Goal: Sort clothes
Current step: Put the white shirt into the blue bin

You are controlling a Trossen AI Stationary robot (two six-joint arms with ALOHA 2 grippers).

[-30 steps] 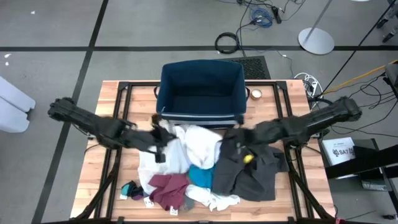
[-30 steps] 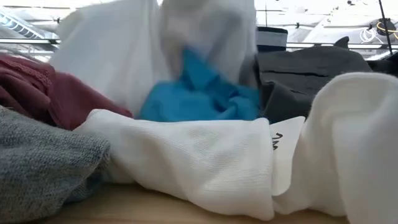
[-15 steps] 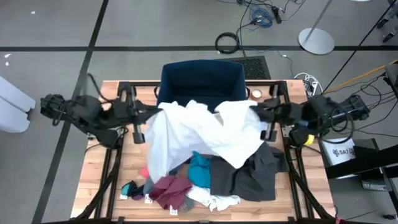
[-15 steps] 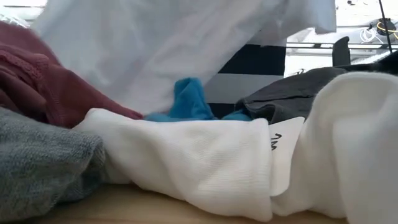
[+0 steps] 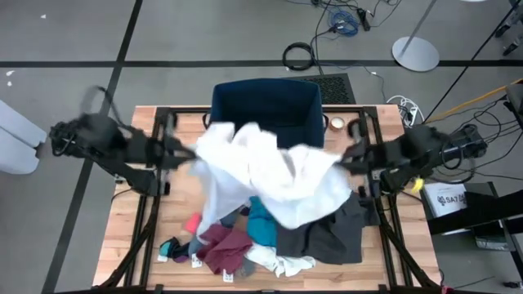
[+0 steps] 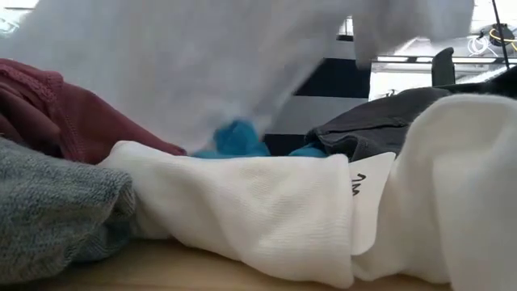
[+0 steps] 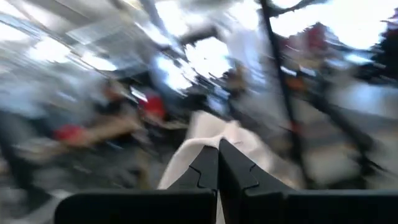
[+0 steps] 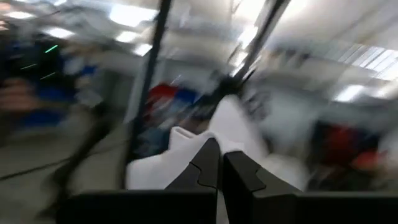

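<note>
I have the large white garment (image 5: 270, 175) stretched in the air between both arms, hanging over the middle of the table (image 5: 122, 245) and just in front of the navy bin (image 5: 265, 106). My left gripper (image 5: 189, 153) is pinched on the garment's left edge; in the left wrist view its fingers (image 7: 208, 171) sit pressed together with white cloth coming out from between them. My right gripper (image 5: 347, 162) is clamped on the opposite edge, and the right wrist view shows its fingers (image 8: 208, 165) closed the same way on white fabric. Under the lifted sheet the rest of the pile lies on the wood: a dark grey garment (image 5: 323, 233) toward the right, a bright blue piece (image 5: 261, 224) in the middle, a maroon piece (image 5: 221, 249) toward the front left, and a small white piece (image 5: 282, 263) at the front edge. From table height I see the white cloth hanging above the blue piece (image 6: 238, 139), with a white sock (image 6: 242, 202) lying across the foreground.
</note>
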